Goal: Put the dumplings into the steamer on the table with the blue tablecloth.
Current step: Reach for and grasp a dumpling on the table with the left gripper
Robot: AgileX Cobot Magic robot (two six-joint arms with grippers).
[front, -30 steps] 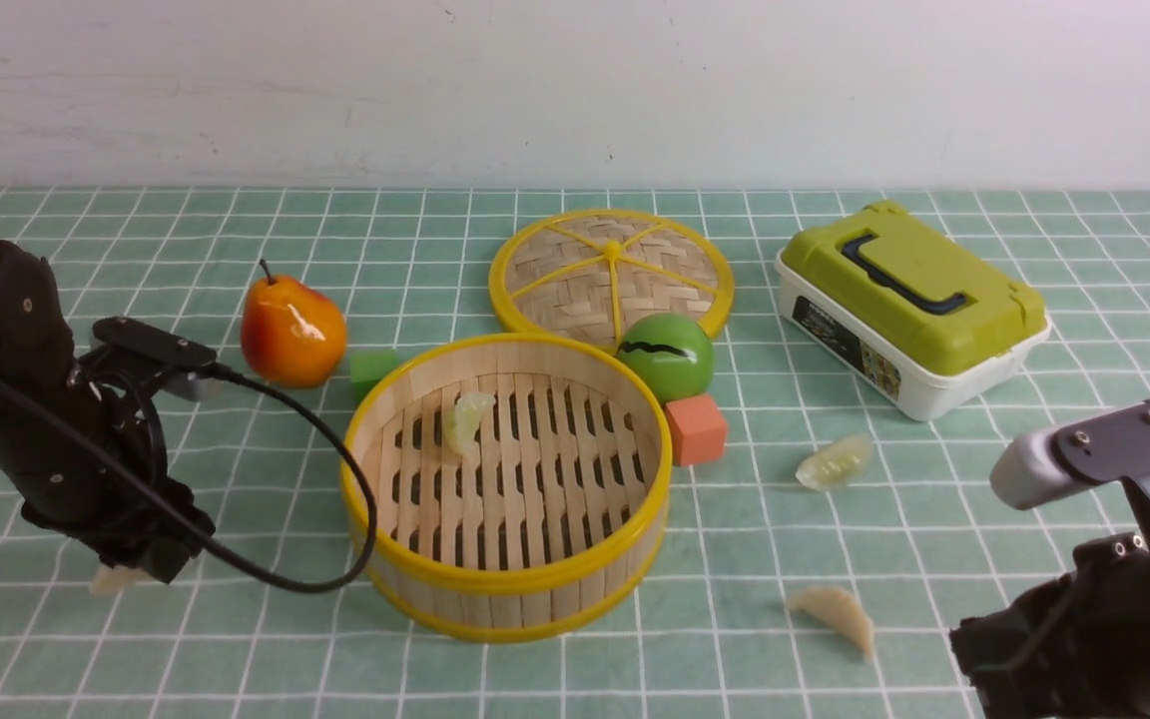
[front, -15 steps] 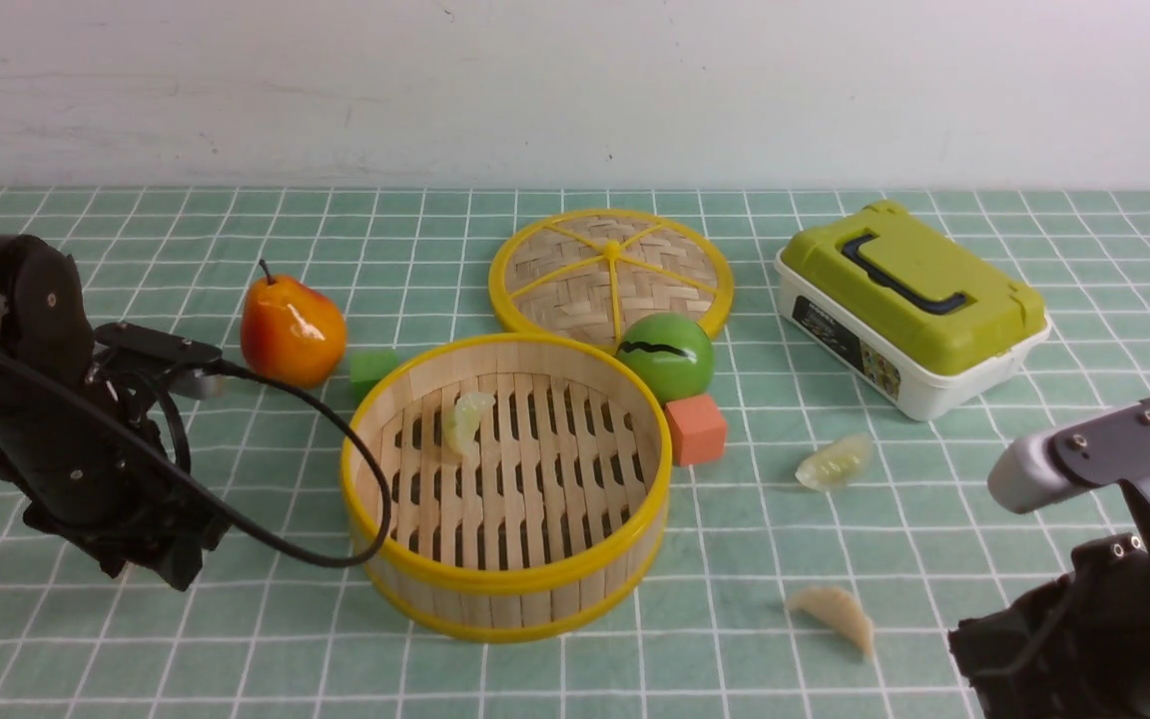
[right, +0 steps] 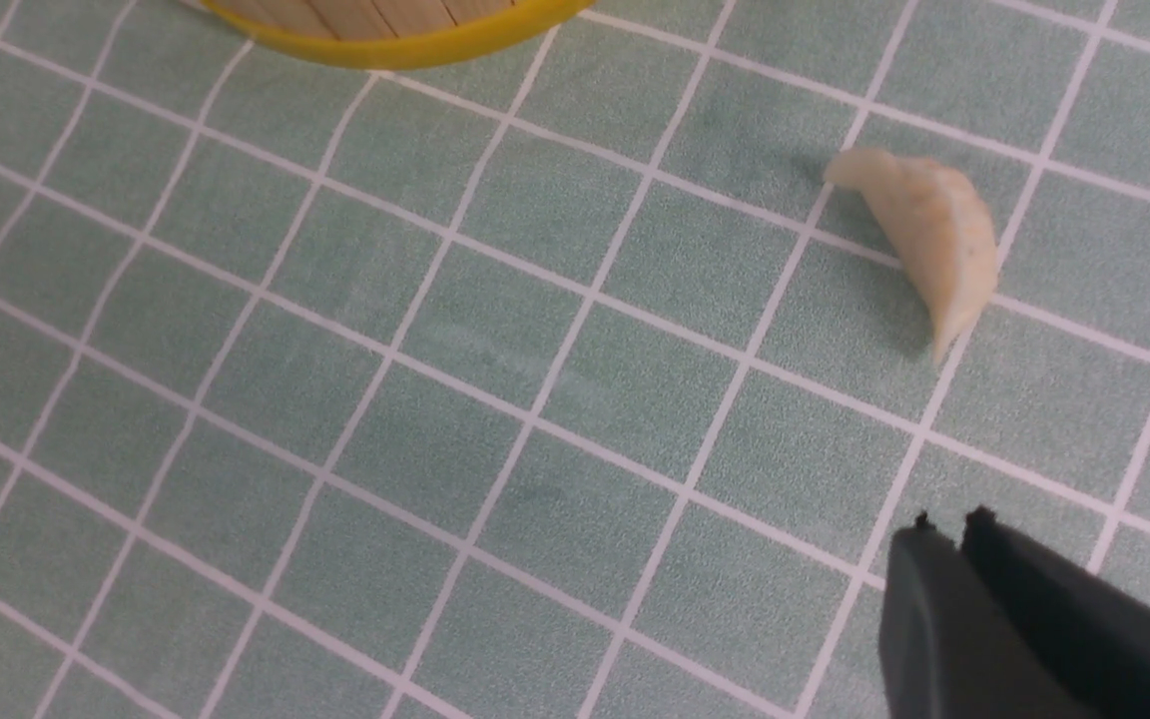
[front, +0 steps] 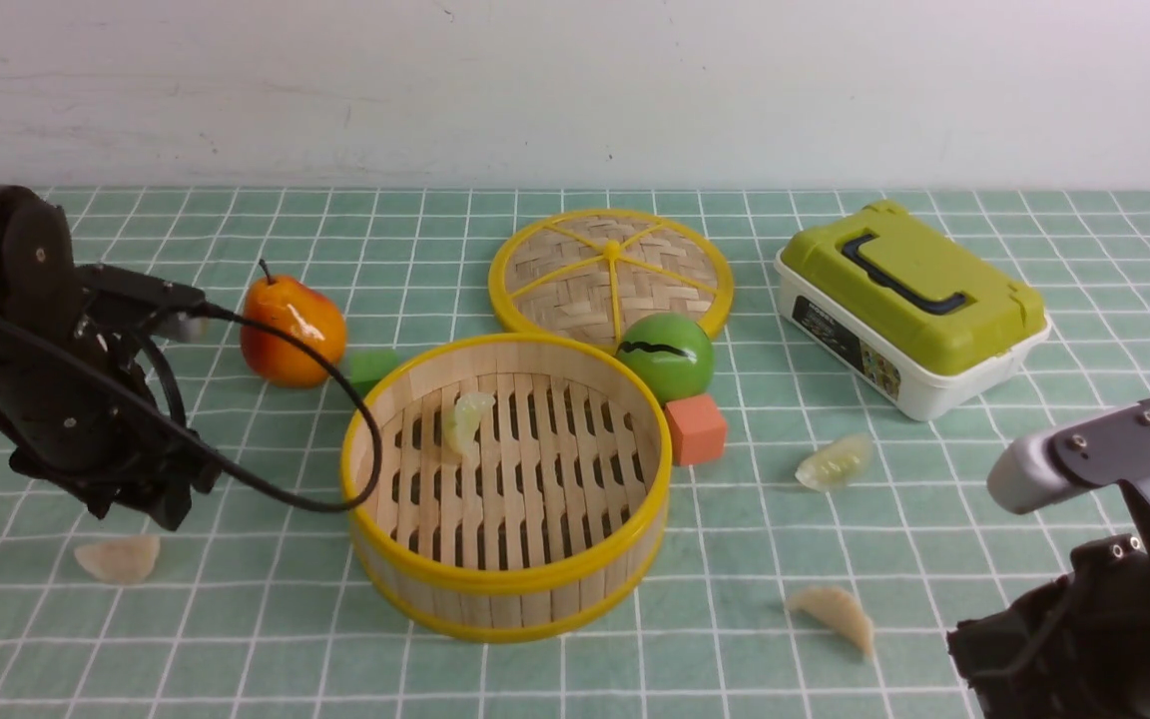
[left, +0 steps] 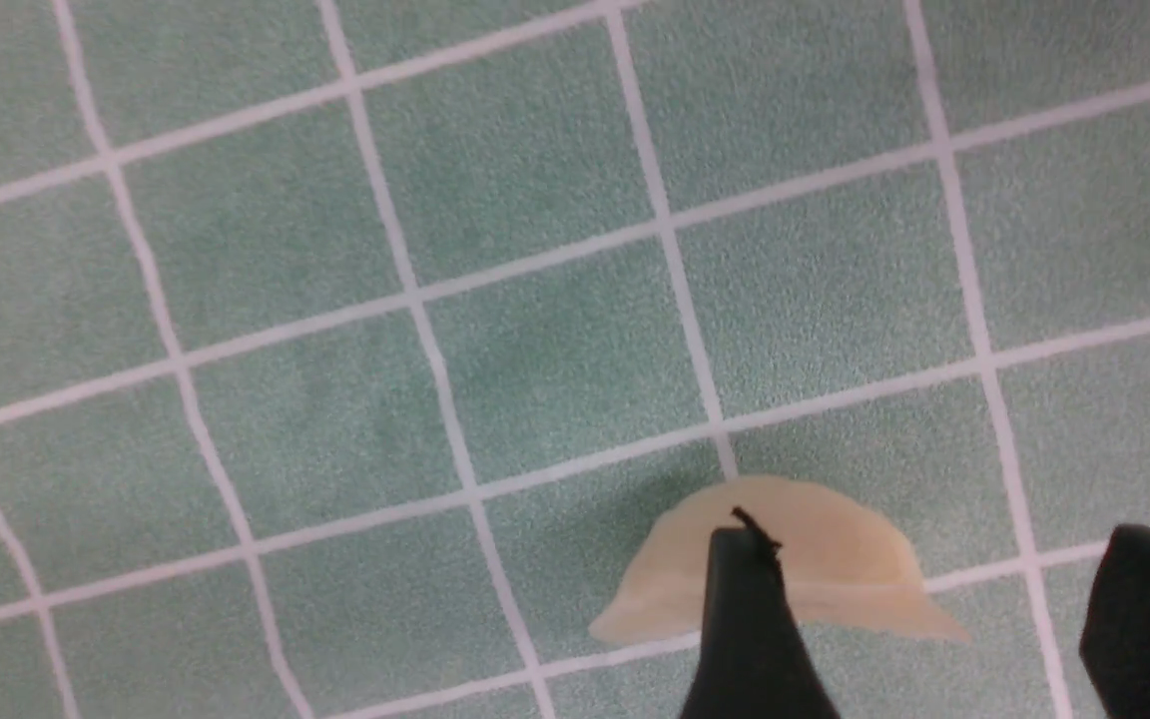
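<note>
The steamer (front: 510, 589) sits in the middle of the table (front: 266, 669), toward the front edge, with no cover on it. It holds one pale greenish dumpling (front: 465, 421), lying on the slats near the far left part of its wall. The woven lid (front: 611, 268) lies flat behind the steamer, toward the table's far edge. The green-lidded box (front: 909, 305) stands toward the right edge with its lid shut, so I cannot see what is inside. A dark label (front: 838, 337) on its white side carries print too small to read.

My left gripper (left: 934, 534) hangs empty with its jaws wide apart over a cream dumpling (left: 835, 564) that lies on the cloth near the front left corner. My right gripper (right: 944, 524) is closed on nothing near the front right corner. Right of the steamer lie a translucent dumpling (front: 835, 461) and, closer to the front edge, a second cream dumpling (front: 835, 614), which is clear of my right fingers.
</note>
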